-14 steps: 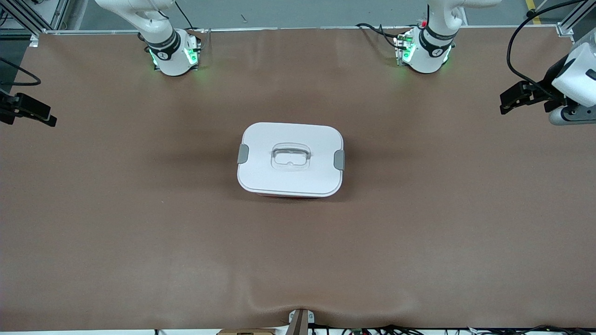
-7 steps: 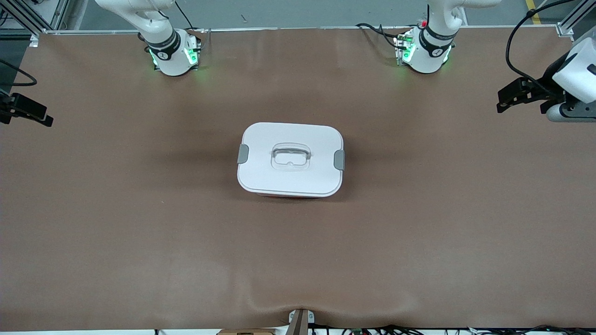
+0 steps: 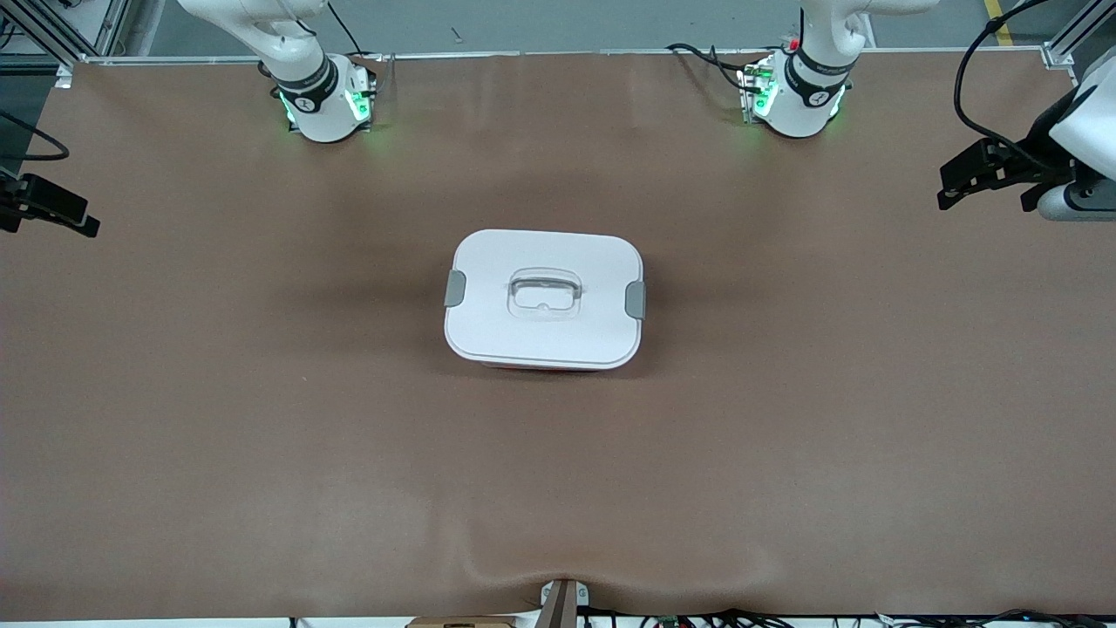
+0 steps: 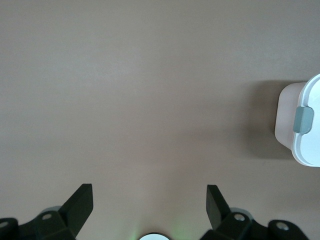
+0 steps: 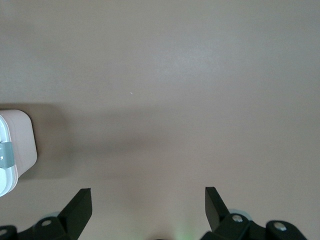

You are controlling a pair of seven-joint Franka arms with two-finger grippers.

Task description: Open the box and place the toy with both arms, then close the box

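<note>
Box sits shut, lid clipped, mid-worktop in the front view — left claw and right claw hang over the worktop's ends. Left wrist view: left claw spread wide over bare worktop, box at the edge. Right wrist view: right claw wide too.

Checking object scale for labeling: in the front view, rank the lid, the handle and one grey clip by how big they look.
1. Lid, largest.
2. Handle, clearly smaller.
3. Clip, smallest.
</note>
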